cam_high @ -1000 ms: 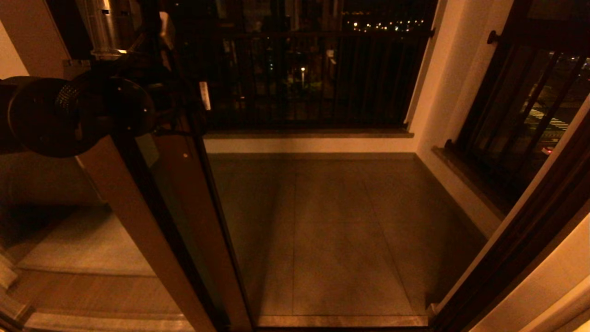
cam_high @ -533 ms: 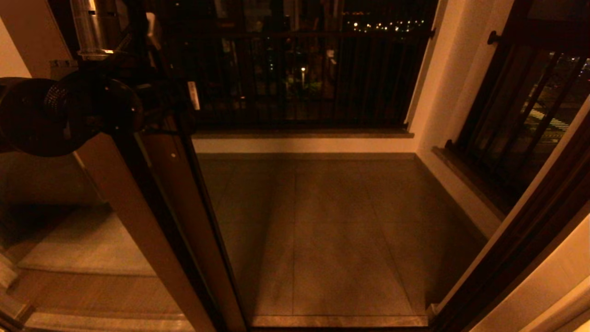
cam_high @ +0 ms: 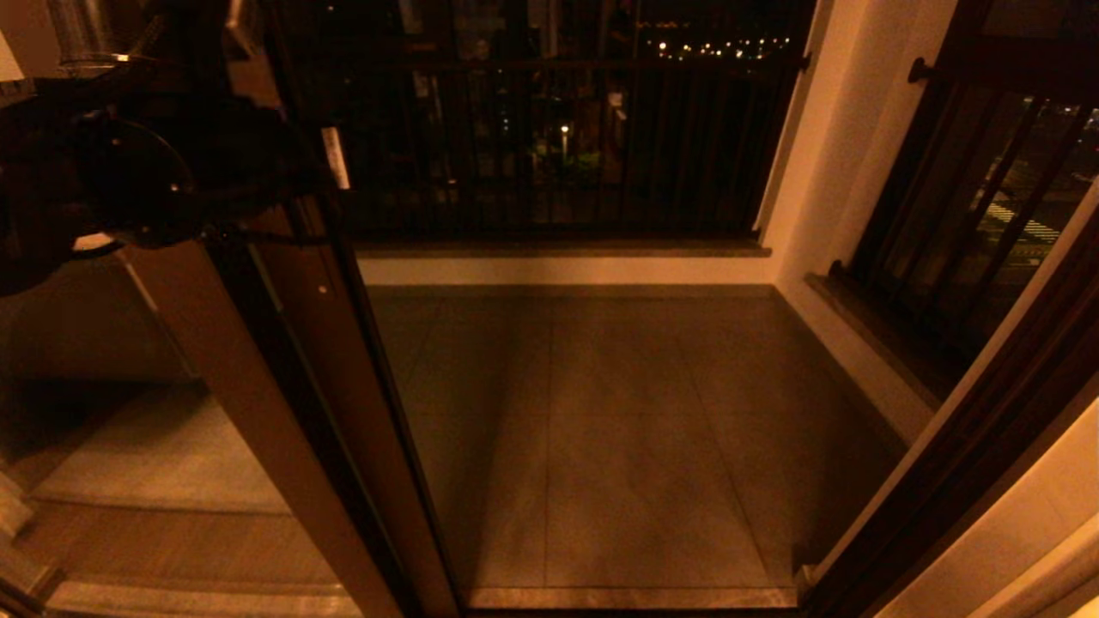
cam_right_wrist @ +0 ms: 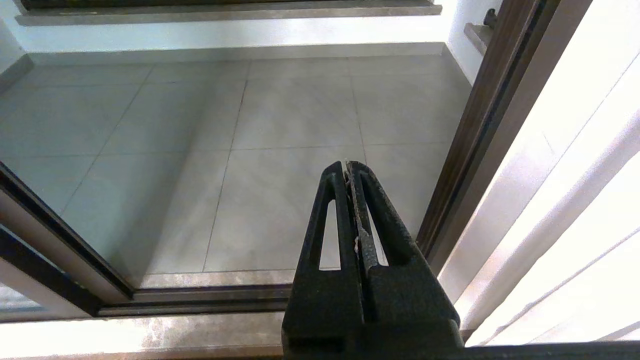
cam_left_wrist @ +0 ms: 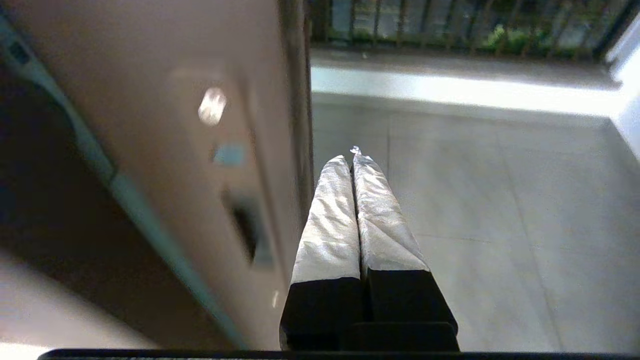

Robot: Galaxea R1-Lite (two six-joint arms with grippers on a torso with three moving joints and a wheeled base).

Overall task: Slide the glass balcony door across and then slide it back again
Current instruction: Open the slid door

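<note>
Glass balcony door point(cam_high: 343, 360) is seen at the left of the doorway. Left gripper point(cam_left_wrist: 352, 155) is held beside its edge, jaws clenched on nothing. Right gripper point(cam_right_wrist: 347, 167) is likewise clenched, over the floor point(cam_right_wrist: 280, 115).

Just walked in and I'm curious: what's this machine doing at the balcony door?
The robot is working the glass balcony door with its left gripper. The jaws are shut with nothing between them, and they sit right beside the door's edge, next to the dark handle slot. The doorway stands mostly open onto the tiled balcony floor. The right gripper hangs idle, shut, near the right side of the doorway.
</note>
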